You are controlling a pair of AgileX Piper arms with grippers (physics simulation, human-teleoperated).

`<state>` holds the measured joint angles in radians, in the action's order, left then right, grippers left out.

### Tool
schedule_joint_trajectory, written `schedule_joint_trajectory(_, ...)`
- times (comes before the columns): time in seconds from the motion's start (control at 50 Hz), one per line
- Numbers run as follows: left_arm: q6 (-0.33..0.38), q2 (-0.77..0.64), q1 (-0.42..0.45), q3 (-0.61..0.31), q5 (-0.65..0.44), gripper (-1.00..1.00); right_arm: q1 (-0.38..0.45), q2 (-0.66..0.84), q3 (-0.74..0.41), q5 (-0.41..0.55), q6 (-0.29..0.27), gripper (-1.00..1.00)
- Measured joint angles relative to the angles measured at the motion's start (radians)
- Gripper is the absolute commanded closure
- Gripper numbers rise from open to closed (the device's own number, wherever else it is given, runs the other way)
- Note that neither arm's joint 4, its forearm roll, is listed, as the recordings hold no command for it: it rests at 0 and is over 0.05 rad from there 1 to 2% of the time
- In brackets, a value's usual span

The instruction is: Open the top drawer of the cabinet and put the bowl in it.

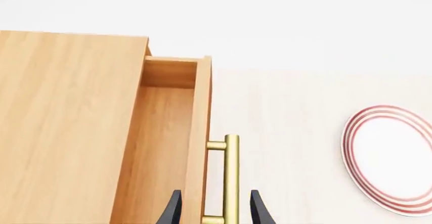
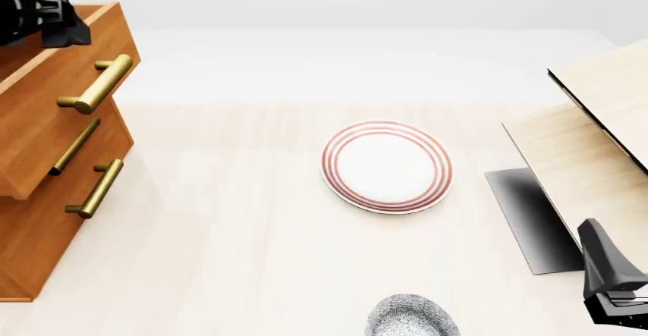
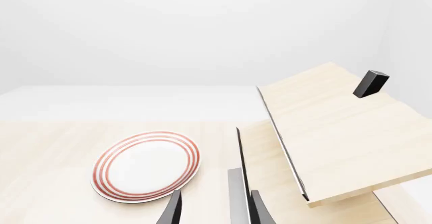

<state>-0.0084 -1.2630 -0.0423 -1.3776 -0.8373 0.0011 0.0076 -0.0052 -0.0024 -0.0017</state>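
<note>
Top drawer (image 1: 169,148) of cabinet (image 2: 41,222) pulled part-way out, interior bare. Left gripper (image 1: 214,209) above drawer front, fingers (image 1: 172,209) spread either side of front panel and brass handle (image 1: 231,178), not touching the bar. Left arm (image 2: 41,14) at far left, over cabinet top. Bowl (image 2: 410,317) on table (image 2: 233,222) at near edge, just short of plate (image 2: 386,166). Right gripper (image 3: 214,209) low at near right, fingers parted, holding nothing, beside pale wood structure (image 3: 337,133).
</note>
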Motion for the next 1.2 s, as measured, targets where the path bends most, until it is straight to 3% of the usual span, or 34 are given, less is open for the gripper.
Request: schedule_joint_trajectory(1.2,-0.014,-0.014,-0.010,0.123,0.092,-1.00,0.000,0.000,0.000,0.000,0.000,-1.00)
